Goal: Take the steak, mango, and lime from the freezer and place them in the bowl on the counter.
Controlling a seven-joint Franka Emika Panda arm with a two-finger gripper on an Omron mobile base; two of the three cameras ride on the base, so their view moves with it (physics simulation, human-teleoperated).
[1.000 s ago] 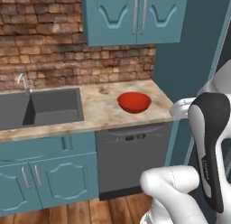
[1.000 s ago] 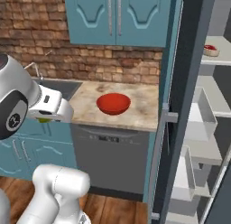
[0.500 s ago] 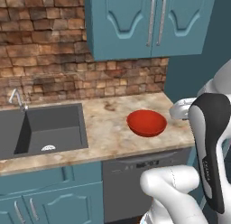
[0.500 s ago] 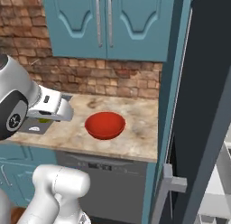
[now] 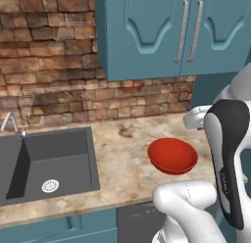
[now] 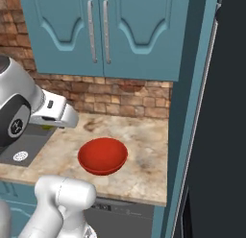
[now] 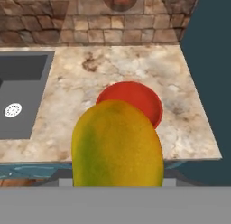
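Observation:
My gripper [image 6: 48, 125] is shut on the mango [image 7: 117, 144], a yellow fruit with a green tinge that hides the fingertips in the hand view. A sliver of it shows under the hand, mango [image 6: 46, 128]. The glossy red bowl [image 5: 172, 155] [image 6: 103, 156] [image 7: 135, 101] sits on the beige marbled counter [image 5: 122, 163] [image 7: 113, 69], holding nothing that I can see. The mango hangs over the counter's front edge, short of the bowl and to its left in the right base view. The freezer [image 6: 226, 136] is the dark slab at far right. The steak and lime are out of view.
A dark grey sink [image 5: 49, 163] with a faucet [image 5: 12, 124] lies left of the bowl. Teal upper cabinets [image 5: 171, 31] hang over the counter against the brick wall. A dishwasher [image 6: 120, 218] sits under the counter. A tall teal panel [image 6: 192, 112] bounds the counter's right end.
The base has driven closer to the counter, so the whole scene has grown and shifted in both base views. The gripper stays shut on the mango.

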